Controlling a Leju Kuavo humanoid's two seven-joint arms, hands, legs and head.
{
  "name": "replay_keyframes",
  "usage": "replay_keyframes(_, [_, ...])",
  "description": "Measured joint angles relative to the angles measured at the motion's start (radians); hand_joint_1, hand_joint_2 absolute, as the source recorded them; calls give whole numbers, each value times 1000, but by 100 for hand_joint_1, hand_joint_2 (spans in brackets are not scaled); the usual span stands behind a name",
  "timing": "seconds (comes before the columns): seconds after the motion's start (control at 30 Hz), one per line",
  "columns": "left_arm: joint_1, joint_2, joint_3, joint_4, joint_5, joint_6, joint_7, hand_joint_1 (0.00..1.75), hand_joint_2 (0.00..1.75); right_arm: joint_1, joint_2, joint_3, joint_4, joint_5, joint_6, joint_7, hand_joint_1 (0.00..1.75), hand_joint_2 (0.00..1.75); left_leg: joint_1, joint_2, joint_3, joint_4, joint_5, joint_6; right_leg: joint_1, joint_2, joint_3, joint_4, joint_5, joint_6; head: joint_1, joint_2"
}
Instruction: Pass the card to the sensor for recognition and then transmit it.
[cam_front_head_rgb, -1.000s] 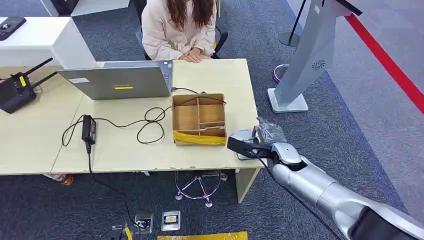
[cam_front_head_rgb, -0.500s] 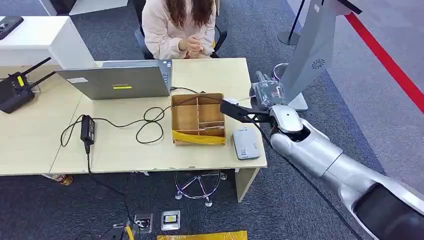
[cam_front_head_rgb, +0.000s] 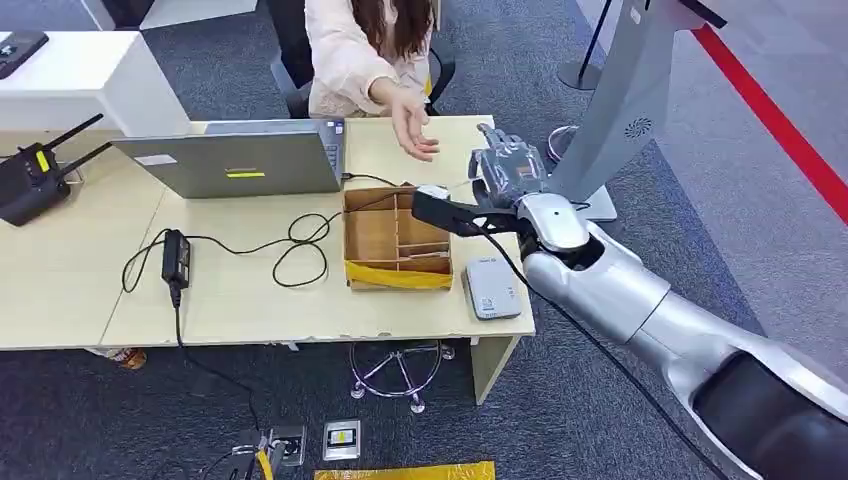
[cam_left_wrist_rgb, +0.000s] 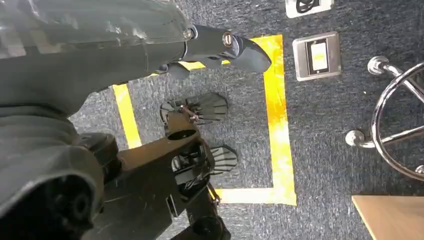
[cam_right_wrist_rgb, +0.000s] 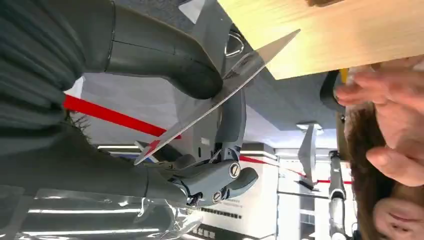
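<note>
Pale matt wood table (cam_front_head_rgb: 250, 300), brown cardboard box (cam_front_head_rgb: 397, 238), glossy silver metal arm (cam_front_head_rgb: 640, 305).

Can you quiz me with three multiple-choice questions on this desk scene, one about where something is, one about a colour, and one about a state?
1. Where does the sensor lie?
A. inside the cardboard box
B. on the desk beside the cardboard box
C. on the laptop

2. What colour is the tape on the cardboard box front?
A. yellow
B. blue
C. green

3. What is the right hand doing?
A. hanging empty
B. pressing the laptop
C. holding the card

Answers: B, it rests by the desk edge; A, a yellow strip; C, the right wrist view shows the card gripped.
</note>
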Motion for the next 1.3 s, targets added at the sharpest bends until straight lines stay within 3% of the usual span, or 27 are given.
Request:
replay_keyframes(1.07, [-24,-11,1,0,-55,2,54,0,0,29,18,-14,53,15,-15,21,175,175,0,0,-2,0,0,0,0,0,-2,0,0,0,0,0])
replay_keyframes(1.1, [-25,-11,1,0,-56,3,57,0,0,29,19,-15,55,15,-16,18,0,175,0,0,-2,0,0,0,0,0,-2,0,0,0,0,0])
replay_keyframes(1.13, [-25,-11,1,0,-55,4,61,0,0,29,22,-15,56,15,-21,11,0,0,0,0,-2,0,0,0,0,0,-2,0,0,0,0,0])
replay_keyframes(1.3, [-26,-11,1,0,-55,18,67,0,0,35,32,-18,65,-21,-72,-56,0,0,0,0,-2,0,0,0,0,0,-2,0,0,0,0,0])
